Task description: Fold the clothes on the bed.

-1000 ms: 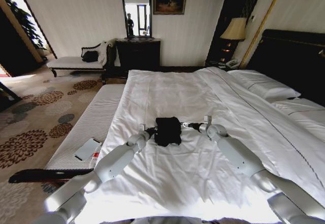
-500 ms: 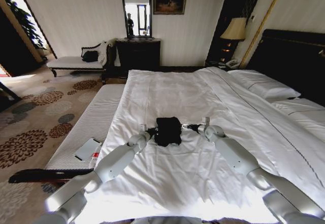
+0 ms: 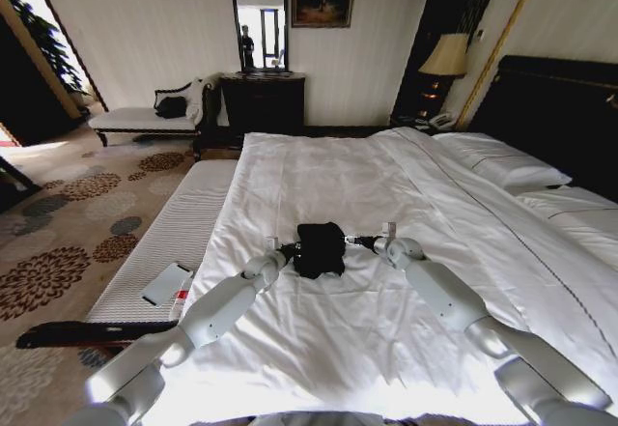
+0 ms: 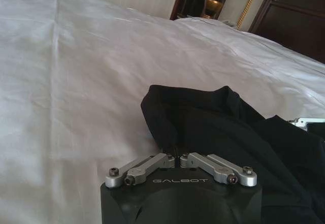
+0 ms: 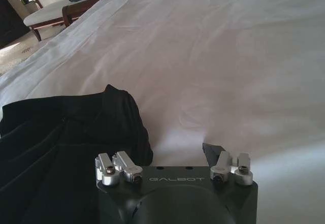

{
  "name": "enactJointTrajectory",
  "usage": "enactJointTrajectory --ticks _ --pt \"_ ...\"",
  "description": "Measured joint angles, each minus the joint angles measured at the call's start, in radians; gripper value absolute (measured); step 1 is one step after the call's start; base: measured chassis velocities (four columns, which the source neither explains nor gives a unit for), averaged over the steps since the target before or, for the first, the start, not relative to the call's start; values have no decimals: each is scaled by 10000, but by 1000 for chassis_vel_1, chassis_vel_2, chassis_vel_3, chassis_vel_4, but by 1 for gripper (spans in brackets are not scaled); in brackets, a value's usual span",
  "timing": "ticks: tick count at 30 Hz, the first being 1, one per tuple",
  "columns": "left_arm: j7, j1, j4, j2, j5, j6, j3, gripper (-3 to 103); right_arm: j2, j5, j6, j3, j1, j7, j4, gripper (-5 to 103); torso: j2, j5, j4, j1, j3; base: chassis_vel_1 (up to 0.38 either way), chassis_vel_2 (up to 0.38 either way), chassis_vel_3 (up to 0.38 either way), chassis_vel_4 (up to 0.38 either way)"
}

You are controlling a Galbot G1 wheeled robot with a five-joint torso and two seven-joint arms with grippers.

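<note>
- Head view: T-shirt (image 3: 320,248) is a small, thick black bundle near the middle of the bed (image 3: 319,170), lying on the white duvet (image 3: 386,320). Left gripper (image 3: 287,249) is touching the bundle's left edge. Right gripper (image 3: 359,243) is just beside the right edge. Both arms reach in low from either side. From this view I can't tell the finger state of either gripper.
- Left wrist view: left gripper (image 4: 176,153) has its linkage folded in and the fingertips meet at the edge of the T-shirt (image 4: 223,132). They look closed on a pinch of cloth, though the contact point is black on black, so how firm the hold is stays unclear. A sliver of the other arm's hardware shows past the bundle.
- Right wrist view: right gripper (image 5: 172,155) has its fingers spread wide with nothing between them. One side sits over the corner of the T-shirt (image 5: 61,137), the other over bare duvet.
- Judgement: the folding looks mostly done and this step is gripping the T-shirt's right edge with the right gripper.
- To do it well: close the spread claw gently on the edge so it doesn't drag the fold open.
- If the left lets go, part the fingers fully before pulling away, then retreat low and straight outward. A snagged hem would undo the stack.
- Soft knit creeps on a slick duvet, so move slowly and avoid sideways jerks.
- The duvet wrinkles easily, so don't pinch it together with the shirt.
</note>
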Motion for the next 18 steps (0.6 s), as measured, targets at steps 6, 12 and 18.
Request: enactJointTrajectory --ticks 6,12,18 --pt "0 0 -30 46 -6 1 -16 0 -35 6 7 -14 17 0 37 60 0 0 -1 0 0 0 0 0 0" --pt "0 3 -21 37 -6 -4 -36 0 -48 107 12 23 41 82 127 33 0 0 0 0 0 0 0 0 0" --pt "-2 -5 18 -9 -3 -11 -46 0 -100 144 3 53 3 115 283 12 0 0 -1 0 0 0 0 0 0"
